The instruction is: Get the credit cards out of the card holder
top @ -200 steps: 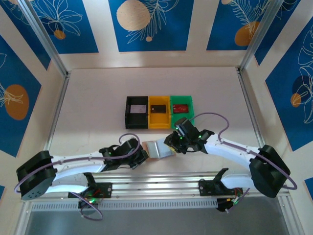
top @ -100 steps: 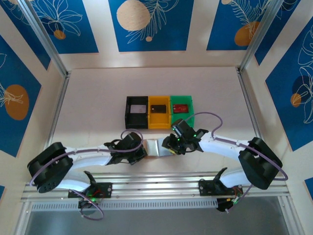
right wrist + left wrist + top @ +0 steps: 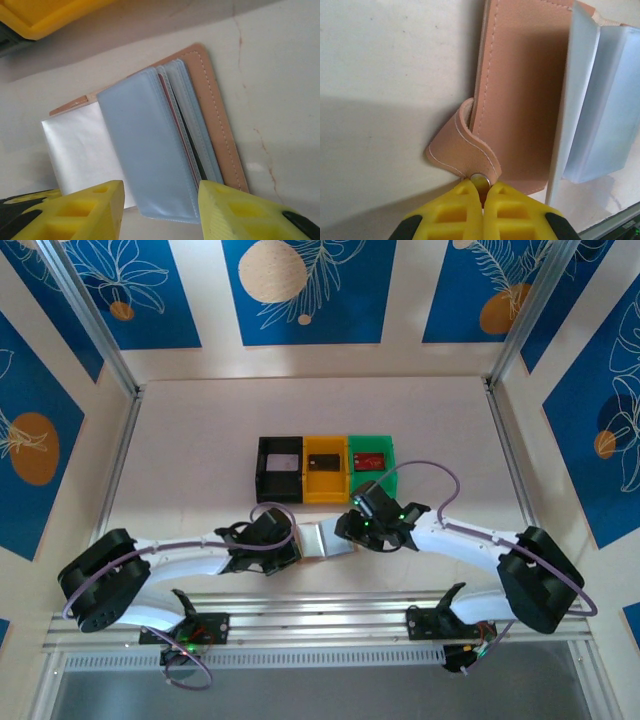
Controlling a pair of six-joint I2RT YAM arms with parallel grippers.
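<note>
The tan card holder (image 3: 322,540) lies open on the table between my two grippers. My left gripper (image 3: 480,186) is shut on its snap tab (image 3: 462,150), by the metal stud. The pale grey-blue pocket panels (image 3: 150,150) fan out beside the tan cover (image 3: 520,90). My right gripper (image 3: 160,200) is open, its yellow fingers astride the near end of the panel stack. Thin red and dark edges of credit cards (image 3: 182,135) show between the panels. Other cards lie in the bins: a pale one (image 3: 283,462), a dark one (image 3: 323,462) and a red one (image 3: 370,461).
A black bin (image 3: 278,490), a yellow bin (image 3: 324,490) and a green bin (image 3: 392,455) stand in a row just behind the holder. The yellow bin's corner (image 3: 40,15) is close above my right gripper. A metal rail (image 3: 320,615) runs along the near edge.
My left arm has swung in toward the holder and drawn it slightly left. My right gripper's jaws have widened a little over the pocket panels.
</note>
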